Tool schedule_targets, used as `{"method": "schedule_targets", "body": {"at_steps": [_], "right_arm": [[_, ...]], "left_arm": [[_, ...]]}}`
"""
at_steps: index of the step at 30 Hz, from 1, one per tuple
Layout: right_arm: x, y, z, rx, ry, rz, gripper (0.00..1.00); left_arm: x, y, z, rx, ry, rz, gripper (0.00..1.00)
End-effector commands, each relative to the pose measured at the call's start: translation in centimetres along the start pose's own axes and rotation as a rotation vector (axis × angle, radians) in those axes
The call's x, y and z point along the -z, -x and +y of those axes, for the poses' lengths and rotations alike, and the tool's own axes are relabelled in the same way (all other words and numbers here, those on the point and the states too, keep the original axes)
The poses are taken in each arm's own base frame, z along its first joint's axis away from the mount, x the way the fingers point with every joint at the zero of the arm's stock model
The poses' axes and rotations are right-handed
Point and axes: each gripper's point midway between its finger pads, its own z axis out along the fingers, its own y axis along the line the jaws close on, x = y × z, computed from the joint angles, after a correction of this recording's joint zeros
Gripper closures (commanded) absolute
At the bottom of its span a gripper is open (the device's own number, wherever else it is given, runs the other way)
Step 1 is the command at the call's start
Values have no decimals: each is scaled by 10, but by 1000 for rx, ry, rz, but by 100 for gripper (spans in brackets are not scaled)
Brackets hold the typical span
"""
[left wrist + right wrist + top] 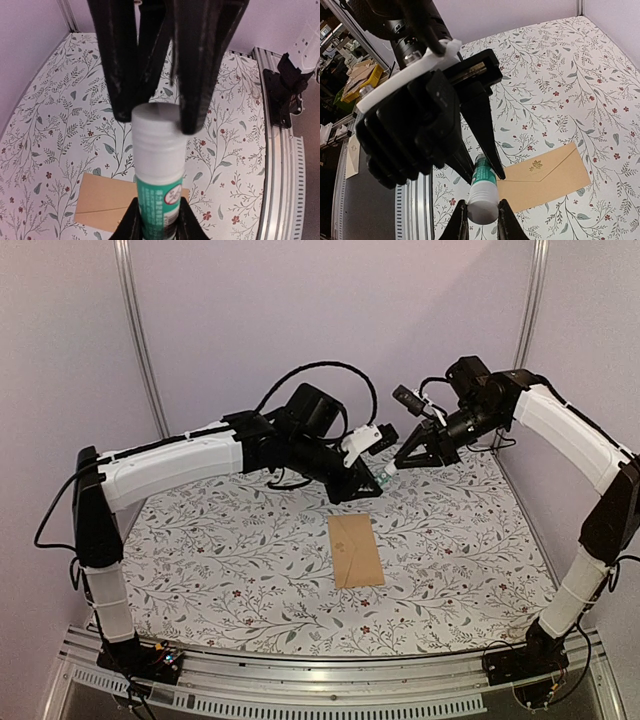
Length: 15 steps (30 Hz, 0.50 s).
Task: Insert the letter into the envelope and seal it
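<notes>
A: where's the small tan kraft-paper envelope point(355, 551)?
B: flat on the floral tablecloth point(220, 570), flap folded down. left gripper point(157, 220) pinches the green-and-white glue stick point(157, 165) body, right gripper point(482, 220) its cap.

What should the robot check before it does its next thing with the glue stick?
1. The left gripper grips the green body of the glue stick: ok.
2. The right gripper grips the white cap: ok.
3. The cap is off: not ok, it is on.
4. The envelope lies flat on the table, apart from both arms: ok.
5. The flap is open for glue: not ok, it lies folded down.
6. The letter is inside the envelope: cannot tell, no letter shows.
</notes>
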Motion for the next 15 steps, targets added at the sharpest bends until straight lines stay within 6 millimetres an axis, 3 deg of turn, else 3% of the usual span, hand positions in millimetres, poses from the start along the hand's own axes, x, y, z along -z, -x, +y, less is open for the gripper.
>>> {"method": "schedule_targets", "body": {"at_steps": [1,5,11,13,15], "right_arm": [[-32,-15,-10,-104,23,26,99],[-49,-31,-27,-262,17,36,100],[-23,7,-38,-179,-79,-26,95],[-8,20,-36,-162,-56,-79,88],[12,33,-34,-135,-26,-146,71]], "left_arm": [[21,94,-13,-82,-22,-339,100],[19,115,-12,-76,4,-405,100],[5,93,-5,51,18,-336,100],[7,86,-5,58,29,-328,100],[17,83,-5,79,35,-344,100]]}}
